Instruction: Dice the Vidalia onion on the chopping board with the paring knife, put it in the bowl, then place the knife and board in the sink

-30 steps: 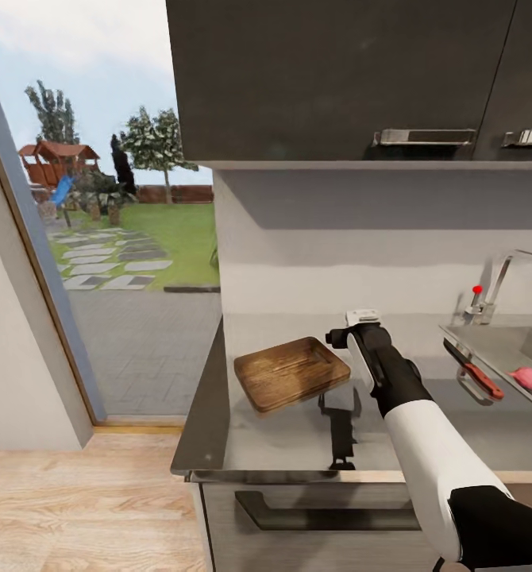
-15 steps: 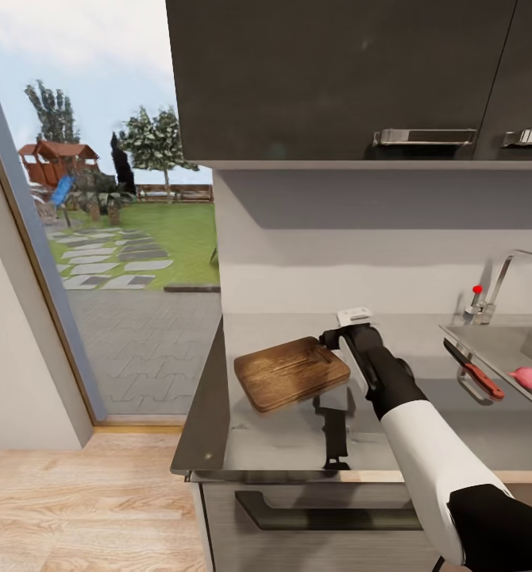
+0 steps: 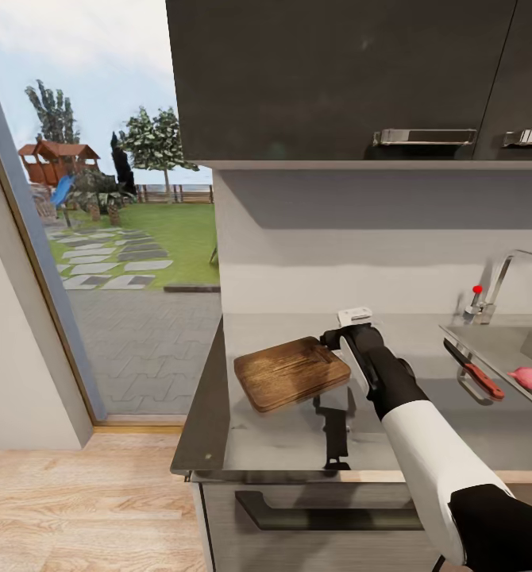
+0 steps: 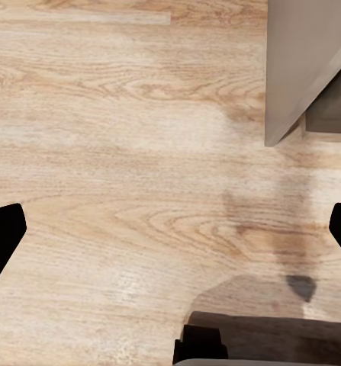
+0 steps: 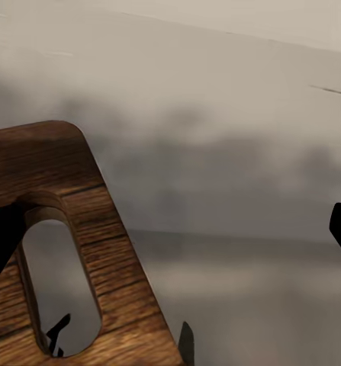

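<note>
right gripper [image 3: 335, 340], jaws apart, sits at the slot-handle end of the chopping board [image 3: 291, 372], apparently to grasp it, while vidalia onion [image 3: 526, 377] lies in the sink and paring knife [image 3: 474, 371] on the countertop beside it; left gripper [image 4: 170, 236] spread wide over floor.

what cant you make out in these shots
- Steel sink, head view: cut off by the frame's right edge.
- Right gripper, head view: fingers hidden behind its wrist; open in the wrist view.
- Brown wooden chopping board, right wrist view: only the slot-handle end is in frame.
</note>
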Tool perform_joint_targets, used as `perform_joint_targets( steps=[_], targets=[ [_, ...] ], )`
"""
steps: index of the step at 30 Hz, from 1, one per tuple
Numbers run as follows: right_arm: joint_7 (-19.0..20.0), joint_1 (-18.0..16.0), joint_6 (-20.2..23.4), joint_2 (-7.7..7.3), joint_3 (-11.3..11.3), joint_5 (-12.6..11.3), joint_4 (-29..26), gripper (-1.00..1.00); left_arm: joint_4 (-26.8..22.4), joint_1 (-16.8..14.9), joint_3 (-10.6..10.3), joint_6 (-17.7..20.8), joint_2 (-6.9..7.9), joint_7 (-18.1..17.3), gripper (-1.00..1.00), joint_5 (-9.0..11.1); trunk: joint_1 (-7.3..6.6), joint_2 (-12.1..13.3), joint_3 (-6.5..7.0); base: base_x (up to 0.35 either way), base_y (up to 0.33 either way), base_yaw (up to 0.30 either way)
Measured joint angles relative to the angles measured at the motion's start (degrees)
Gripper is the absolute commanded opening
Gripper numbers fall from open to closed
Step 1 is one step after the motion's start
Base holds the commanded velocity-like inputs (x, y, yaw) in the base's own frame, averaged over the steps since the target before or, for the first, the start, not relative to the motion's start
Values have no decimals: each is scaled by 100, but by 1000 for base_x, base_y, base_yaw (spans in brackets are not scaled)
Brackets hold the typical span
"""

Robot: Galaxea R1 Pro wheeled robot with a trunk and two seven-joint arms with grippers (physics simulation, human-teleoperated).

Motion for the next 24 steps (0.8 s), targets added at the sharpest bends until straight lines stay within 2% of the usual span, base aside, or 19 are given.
perform_joint_targets(
  steps=[24],
  targets=[
    [8,0,9,-102,95,-5,114,100,0,0,0,0,-9,0,100,0,0,0,-26,0,0,0]
  ],
)
